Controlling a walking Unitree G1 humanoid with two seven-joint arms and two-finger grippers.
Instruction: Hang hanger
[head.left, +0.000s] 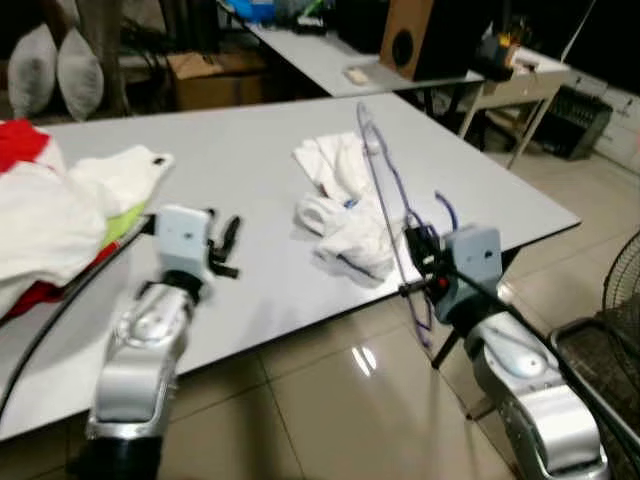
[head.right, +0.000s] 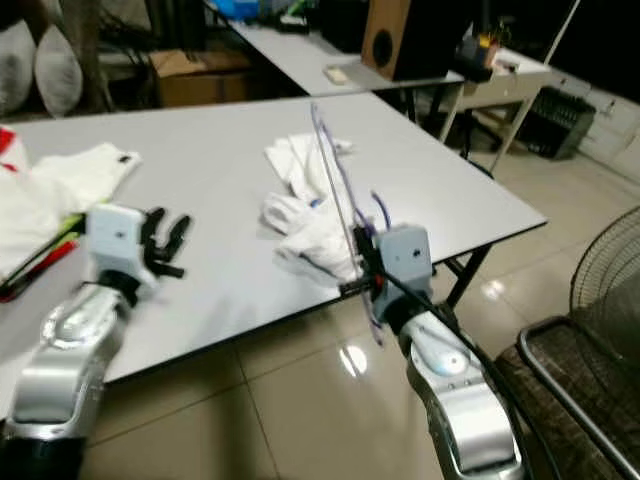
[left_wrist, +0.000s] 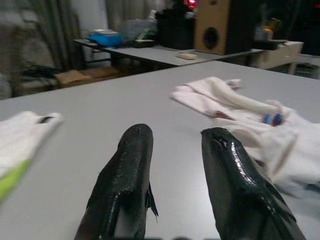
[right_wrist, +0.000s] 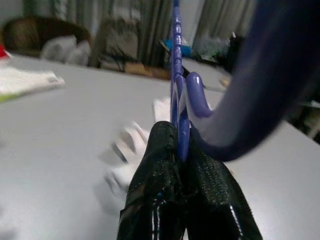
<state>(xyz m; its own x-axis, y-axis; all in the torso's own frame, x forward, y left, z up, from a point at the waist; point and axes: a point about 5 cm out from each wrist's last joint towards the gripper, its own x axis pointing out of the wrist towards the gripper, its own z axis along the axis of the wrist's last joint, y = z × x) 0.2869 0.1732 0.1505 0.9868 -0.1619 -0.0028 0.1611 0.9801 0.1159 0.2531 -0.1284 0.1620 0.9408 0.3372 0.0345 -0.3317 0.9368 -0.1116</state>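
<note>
A thin hanger (head.left: 385, 185) of blue-violet wire, with a curved hook, was held upright by the right hand (head.left: 418, 262), pinched tight, above the surface (head.left: 240, 150) edge beside white cloth (head.left: 345, 210). The left hand (head.left: 226, 248) was kept narrowly parted, empty.

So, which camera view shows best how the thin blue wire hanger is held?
The right wrist view: the right gripper has its black fingers shut on the thin blue wire hanger, seen up close. Both eye views show the whole hanger tilted above the white cloth, but the grip is small there.
</note>
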